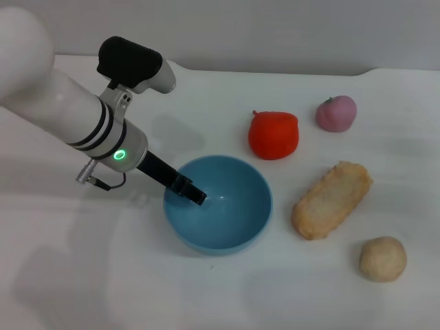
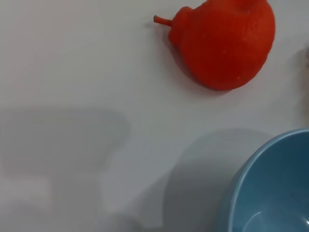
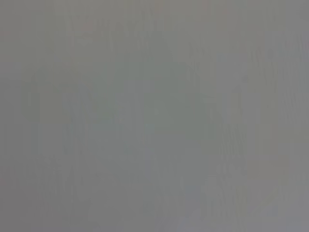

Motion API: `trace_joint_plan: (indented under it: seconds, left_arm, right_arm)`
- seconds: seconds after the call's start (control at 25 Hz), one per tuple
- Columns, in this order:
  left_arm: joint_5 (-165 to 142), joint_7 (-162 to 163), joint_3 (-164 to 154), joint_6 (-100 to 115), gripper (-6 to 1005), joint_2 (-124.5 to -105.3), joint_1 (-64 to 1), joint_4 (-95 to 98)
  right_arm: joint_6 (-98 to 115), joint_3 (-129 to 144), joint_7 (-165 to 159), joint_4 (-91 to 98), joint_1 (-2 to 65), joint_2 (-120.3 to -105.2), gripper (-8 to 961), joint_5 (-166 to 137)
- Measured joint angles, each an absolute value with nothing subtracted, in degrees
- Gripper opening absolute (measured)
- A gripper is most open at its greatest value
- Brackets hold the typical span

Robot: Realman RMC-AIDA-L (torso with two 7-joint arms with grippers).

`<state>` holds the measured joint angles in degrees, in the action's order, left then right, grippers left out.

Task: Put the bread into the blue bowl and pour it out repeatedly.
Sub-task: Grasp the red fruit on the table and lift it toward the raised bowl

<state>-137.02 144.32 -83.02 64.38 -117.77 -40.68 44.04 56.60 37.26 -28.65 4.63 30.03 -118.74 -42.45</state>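
We count five loose things on the white table [image 1: 206,295], each kind appearing once. There is one blue bowl [image 1: 230,230], near the middle of the front half. There is one bread [image 1: 331,200], lying between the bowl and the right edge. We see one red-orange fruit-like toy [image 1: 273,135] and one pink fruit-like toy [image 1: 336,113], both toward the back edge. One small beige ball [image 1: 382,258] sits nearer the front right corner. We also count one arm in view, its left gripper [image 1: 194,194] reaching down inside the bowl.
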Motion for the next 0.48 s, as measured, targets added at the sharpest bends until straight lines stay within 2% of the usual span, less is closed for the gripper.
trace_joint_plan:
  seconds: [0.28,0.48]
  left_arm:
    - [-137.2,144.1,-83.2,64.6,716,-117.61,-41.2,43.5]
    - [-138.5,144.8,-82.7,64.8,471,-117.62,-41.6,43.1]
  right_arm:
    - [56.6,36.1,-28.7,4.9,30.1,-118.77,396,-42.5]
    - [56.6,35.2,-28.7,4.9,30.1,-118.82,396,-42.5]
